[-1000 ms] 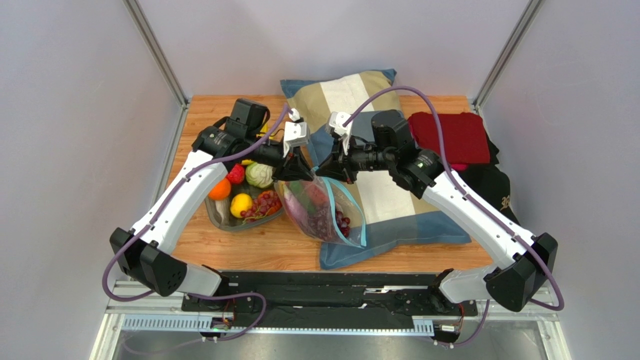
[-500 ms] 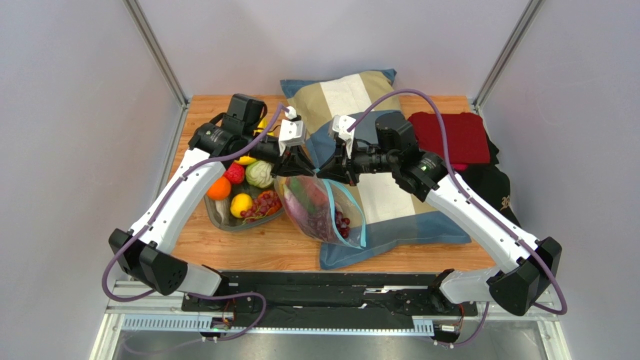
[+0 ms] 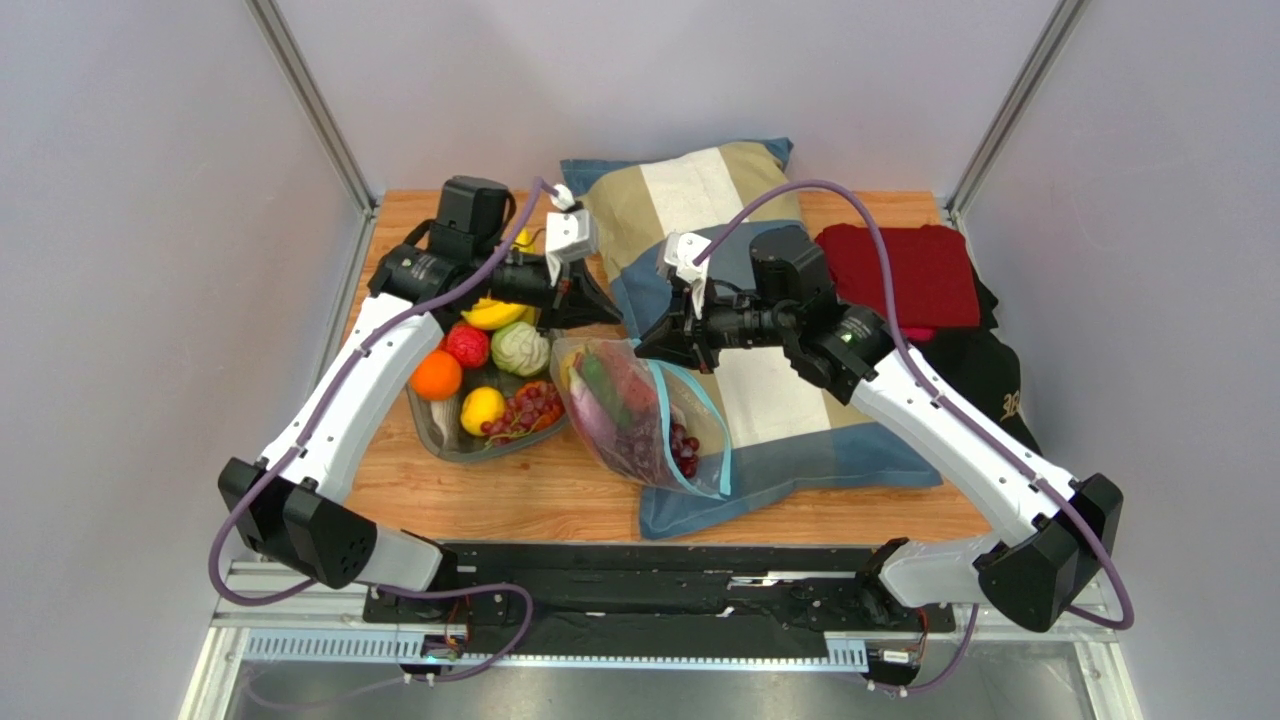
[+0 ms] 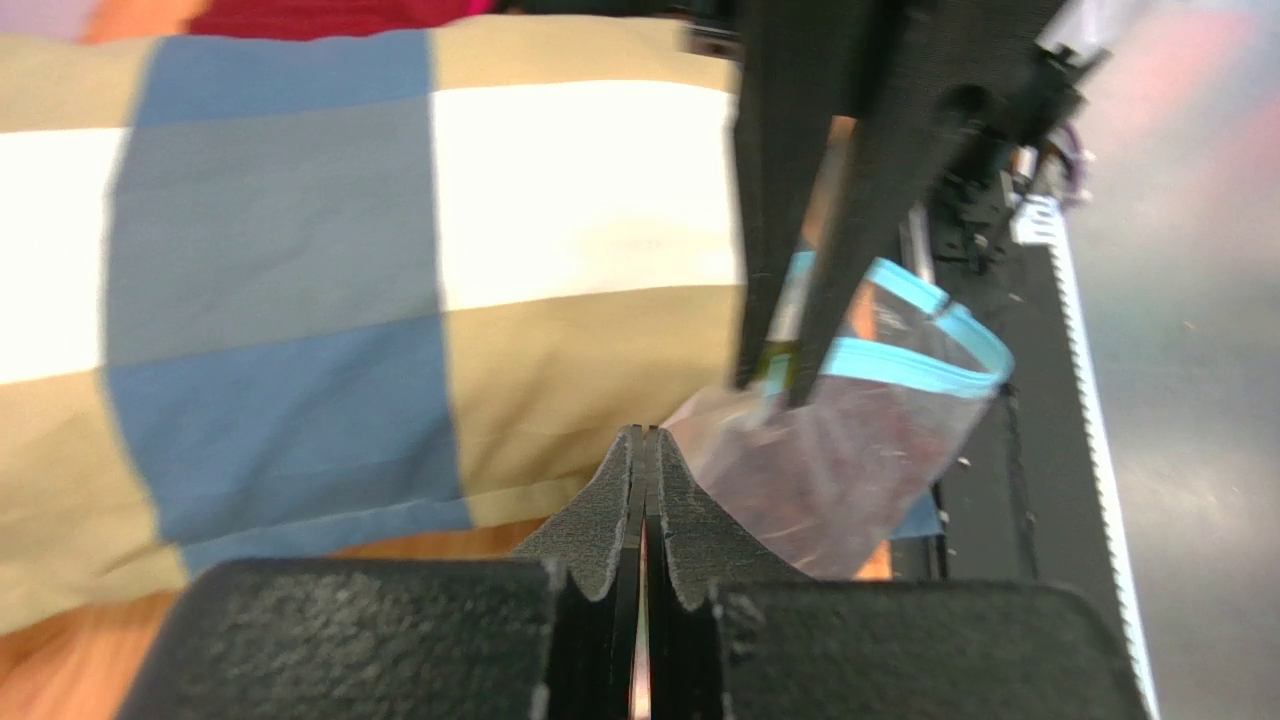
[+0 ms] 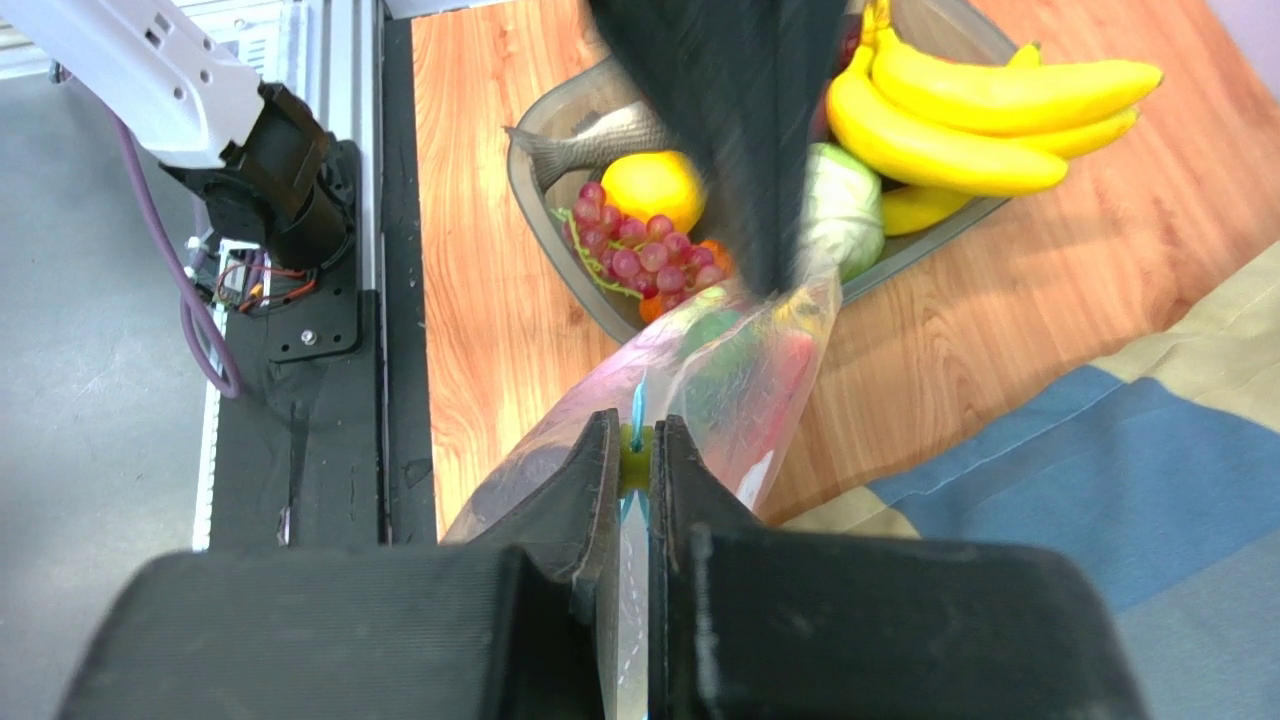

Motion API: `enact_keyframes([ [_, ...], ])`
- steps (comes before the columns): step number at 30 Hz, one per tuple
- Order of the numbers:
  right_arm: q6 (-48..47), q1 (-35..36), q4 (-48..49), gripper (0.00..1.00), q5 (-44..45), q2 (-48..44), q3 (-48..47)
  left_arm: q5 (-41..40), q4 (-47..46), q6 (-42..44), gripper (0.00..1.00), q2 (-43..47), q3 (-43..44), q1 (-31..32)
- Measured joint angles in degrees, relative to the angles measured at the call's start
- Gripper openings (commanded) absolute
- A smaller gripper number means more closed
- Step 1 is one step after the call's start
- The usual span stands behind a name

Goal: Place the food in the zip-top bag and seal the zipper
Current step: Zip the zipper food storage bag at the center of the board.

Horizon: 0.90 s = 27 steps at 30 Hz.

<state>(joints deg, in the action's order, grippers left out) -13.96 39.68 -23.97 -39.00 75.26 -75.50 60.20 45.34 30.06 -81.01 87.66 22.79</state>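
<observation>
Two robot arms reach from the near edge of a wooden table [image 3: 496, 503] toward its middle. Nearest lies a clear zip-top bag [image 3: 631, 428], slumped half on the table and half on the front corner of a striped pillow [image 3: 781, 405]. Purple grapes [image 3: 661, 446] and red and green pieces [image 3: 601, 387] show through its plastic. Its light-blue zipper [image 4: 902, 365] gapes open along the mouth.

Just left of the bag, a greyish clear dish [image 3: 469, 453] holds more toy food. In it are a lemon [image 3: 483, 408], a grape bunch [image 3: 526, 408], an orange [image 3: 437, 377], a pale green cabbage [image 3: 520, 350] and, at the far side, bananas [image 3: 496, 314].

Beyond the bag, the right gripper [image 5: 639, 438] is pinched tight on the zipper strip at the bag's far end, lifting that edge. The left gripper [image 4: 646, 438] hovers between the bananas and the pillow, its fingers pressed together with nothing between them. To the right of the pillow lies a folded red cloth [image 3: 899, 273].

Judging by the full dish, loading is only partly done and the next piece has to be fetched. The left fingers need to spread before dropping onto a piece. They should grip these glossy shapes across the widest part so they do not squirt out. The right pinch should hold the mouth raised and wide, so the piece passes the zipper without dragging the floppy bag off the pillow.
</observation>
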Motion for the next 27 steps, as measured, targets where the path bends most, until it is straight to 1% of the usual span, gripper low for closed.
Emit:
enact_keyframes([
  [5, -0.04, 0.0, -0.94, 0.0, 0.15, -0.39, 2.47, 0.42, -3.78, -3.63, 0.0, 1.11, -0.26, -4.39],
  [6, -0.04, 0.0, -1.25, 0.0, 0.2, -0.42, 2.75, 0.7, -3.85, -3.58, 0.06, 1.44, -0.28, -4.72],
  [8, -0.07, 0.0, -1.81, 0.0, 0.33, -0.42, 3.06, 2.16, -2.49, -1.68, 0.28, 1.99, -0.28, -4.9],
  [9, -0.04, 0.0, -1.92, 0.0, 0.37, -0.42, 3.06, 2.97, -1.55, -0.48, 0.43, 2.19, -0.28, -4.85],
  [12, 0.0, 0.0, -1.79, 0.0, 0.13, -0.42, 3.02, 4.04, 2.4, 4.9, 0.56, 2.32, -0.26, -4.04],
  [17, 0.79, 0.0, -1.46, 0.0, -1.64, -0.42, 1.92, 1.7, 7.52, 13.4, 0.62, 2.36, -0.28, 0.66],
  [18, 0.92, 0.0, -1.4, 0.0, -2.1, -0.42, 1.42, 1.51, 8.04, 14.45, 0.67, 2.36, -0.28, 1.42],
  [23, 1.31, 0.07, -1.01, 0.0, -4.2, -0.42, 0.17, 1.18, 10.71, 19.37, 0.68, 1.18, -0.15, 3.19],
  [25, 1.31, 0.28, -1.01, 0.0, -4.72, -0.42, 0.11, 1.03, 11.72, 20.76, 0.65, -0.02, -0.09, 3.87],
  [27, 1.27, 0.55, -1.03, 0.0, -5.29, -0.42, 0.02, 0.87, 12.7, 21.53, 0.65, -1.18, -0.07, 4.74],
])
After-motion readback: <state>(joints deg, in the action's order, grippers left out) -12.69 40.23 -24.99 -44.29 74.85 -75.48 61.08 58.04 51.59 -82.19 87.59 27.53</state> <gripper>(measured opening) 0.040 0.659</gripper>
